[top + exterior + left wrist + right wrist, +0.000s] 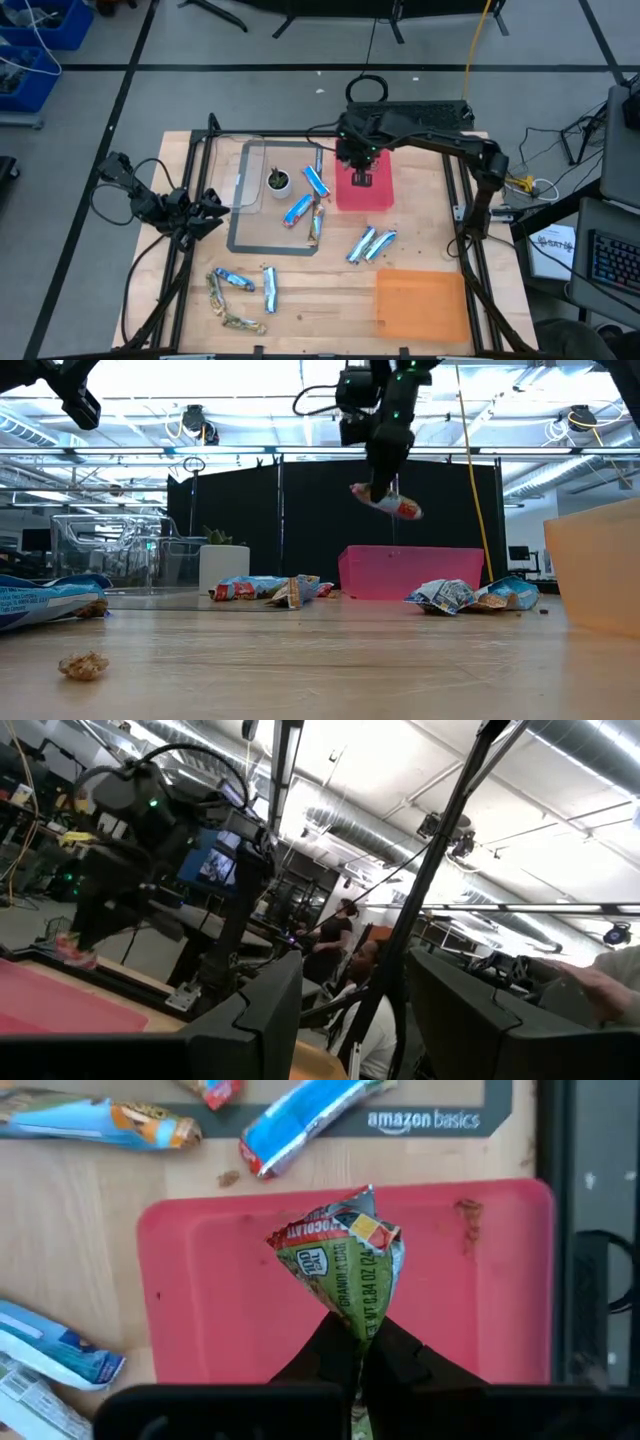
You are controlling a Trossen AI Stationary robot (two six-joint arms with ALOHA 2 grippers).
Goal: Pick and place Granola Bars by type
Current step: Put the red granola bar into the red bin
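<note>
Fingers of the right hand [352, 1342] pinch one crinkled green-and-red foil granola bar [345, 1260] near its middle, directly above the shallow pink plastic bin [200, 1300], seemingly lined up to drop it there by type.

One granola bar [345, 1265], green and red in crinkled foil, hangs pinched in the right hand [355, 1342] above the pink tray [200, 1310]. Blue bars [300, 209] lie scattered across the tabletop [330, 300], with brownish-gold ones [215, 292] near its front left corner
</note>
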